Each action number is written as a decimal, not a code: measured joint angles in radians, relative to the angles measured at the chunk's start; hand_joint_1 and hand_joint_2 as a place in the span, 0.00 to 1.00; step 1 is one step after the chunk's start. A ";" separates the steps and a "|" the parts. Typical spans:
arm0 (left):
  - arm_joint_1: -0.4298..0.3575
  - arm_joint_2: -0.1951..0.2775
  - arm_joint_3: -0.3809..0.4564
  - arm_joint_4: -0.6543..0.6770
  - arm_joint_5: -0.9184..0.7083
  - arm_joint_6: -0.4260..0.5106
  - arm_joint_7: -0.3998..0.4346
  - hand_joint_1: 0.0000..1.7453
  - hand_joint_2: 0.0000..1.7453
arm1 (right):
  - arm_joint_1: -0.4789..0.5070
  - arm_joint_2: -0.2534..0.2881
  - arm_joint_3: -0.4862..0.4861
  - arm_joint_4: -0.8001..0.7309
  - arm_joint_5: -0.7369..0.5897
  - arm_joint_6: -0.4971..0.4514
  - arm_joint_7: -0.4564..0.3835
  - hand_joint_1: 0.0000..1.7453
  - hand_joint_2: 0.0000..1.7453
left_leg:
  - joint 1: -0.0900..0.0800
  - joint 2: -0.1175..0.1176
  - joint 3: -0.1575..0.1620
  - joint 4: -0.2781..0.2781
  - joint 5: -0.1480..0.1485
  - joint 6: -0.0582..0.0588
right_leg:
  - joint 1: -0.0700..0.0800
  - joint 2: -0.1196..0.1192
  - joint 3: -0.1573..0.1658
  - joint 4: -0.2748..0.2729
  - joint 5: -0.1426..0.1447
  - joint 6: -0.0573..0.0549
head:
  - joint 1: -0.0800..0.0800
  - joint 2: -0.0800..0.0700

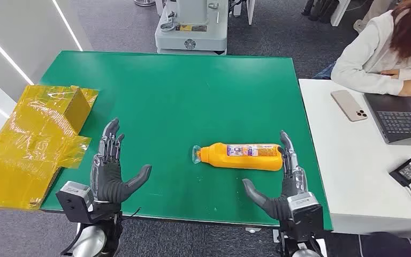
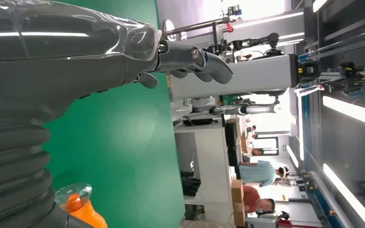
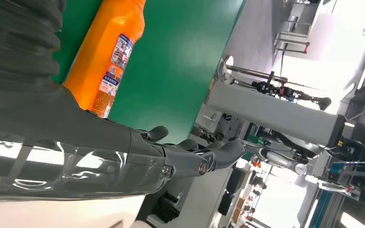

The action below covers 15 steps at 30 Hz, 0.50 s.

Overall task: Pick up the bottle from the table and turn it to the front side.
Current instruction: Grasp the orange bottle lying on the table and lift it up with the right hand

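Head view: the orange bottle [image 1: 242, 156] lies on its side on the green table [image 1: 182, 91], its clear cap pointing toward the left hand [image 1: 109, 172] and its base just beside the fingers of the right hand [image 1: 283, 182]; whether they touch, I cannot tell. Both hands hold nothing, fingers extended, thumbs spread inward. The left hand stands well apart from the bottle. The right wrist view shows the bottle's label [image 3: 112, 64].
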 joint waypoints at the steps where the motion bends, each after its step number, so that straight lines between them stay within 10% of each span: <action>1: -0.003 0.000 0.000 0.004 0.001 -0.001 0.000 0.00 1.00 | -0.007 -0.002 0.000 0.004 0.009 0.000 0.007 0.00 1.00 | 0.000 0.000 0.000 0.000 0.000 0.000 | 0.000 0.000 0.000 0.000 0.000 0.000 | 0.000 0.000; 15: -0.136 0.019 -0.039 0.162 0.060 -0.050 -0.015 0.00 1.00 | -0.371 -0.149 0.053 0.349 0.130 0.059 0.206 0.00 1.00 | 0.000 0.000 0.000 0.001 0.001 0.000 | 0.000 0.000 0.001 0.000 0.002 0.000 | 0.000 0.000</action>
